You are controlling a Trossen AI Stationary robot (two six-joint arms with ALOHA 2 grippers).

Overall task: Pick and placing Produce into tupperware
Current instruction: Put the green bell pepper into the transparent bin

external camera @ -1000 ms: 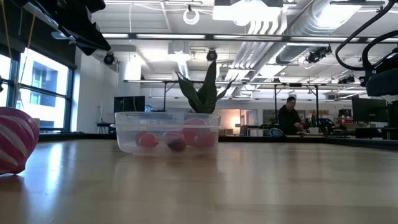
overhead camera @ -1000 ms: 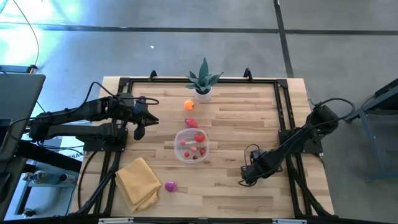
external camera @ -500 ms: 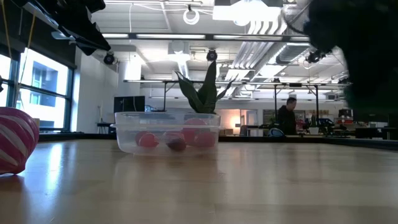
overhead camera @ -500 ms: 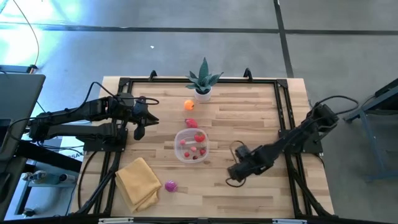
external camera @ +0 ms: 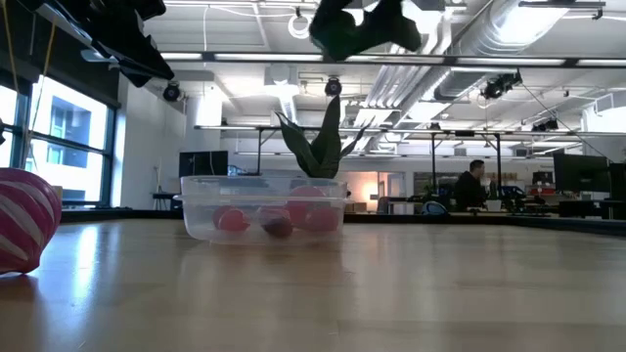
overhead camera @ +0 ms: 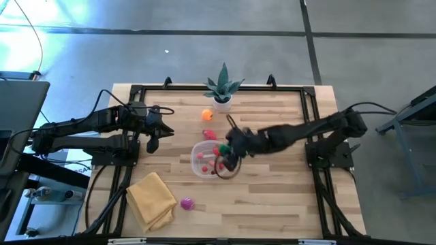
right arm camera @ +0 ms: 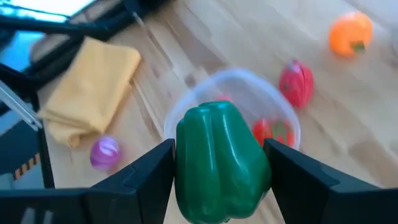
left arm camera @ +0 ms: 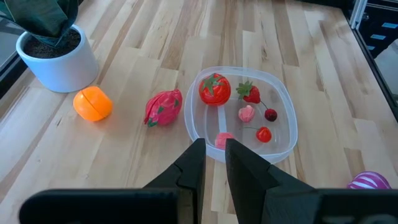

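Observation:
My right gripper [overhead camera: 227,150] hangs over the round clear tupperware [overhead camera: 209,159], shut on a green bell pepper [right arm camera: 221,162]. In the low view it shows high above the tupperware [external camera: 264,210]. A tomato [left arm camera: 214,89], a strawberry [left arm camera: 250,92] and other small red and pink pieces lie in the tupperware. An orange [overhead camera: 207,115] and a red-pink fruit [overhead camera: 210,135] lie on the table behind the tupperware. A magenta striped ball [overhead camera: 187,203] lies toward the near edge. My left gripper [overhead camera: 152,141] waits slightly open, above the table's left side. My right gripper pinches the green pepper by two opposite sides [right arm camera: 183,163] between its two fingers [right arm camera: 149,177]. The fingers come slanting down from the table's right. The pepper is lifted clear, over the tupperware's right part.
A spiky plant in a white pot [overhead camera: 223,101] stands at the far edge behind the orange. A folded yellow cloth [overhead camera: 151,199] lies at the near left, beside the magenta ball. A dark frame [overhead camera: 310,116] runs around the tabletop.
My right gripper has swung from the table's near right, up and toward the left, until it stands over the tupperware, and its wrist has rolled on the way. The left arm has kept still.

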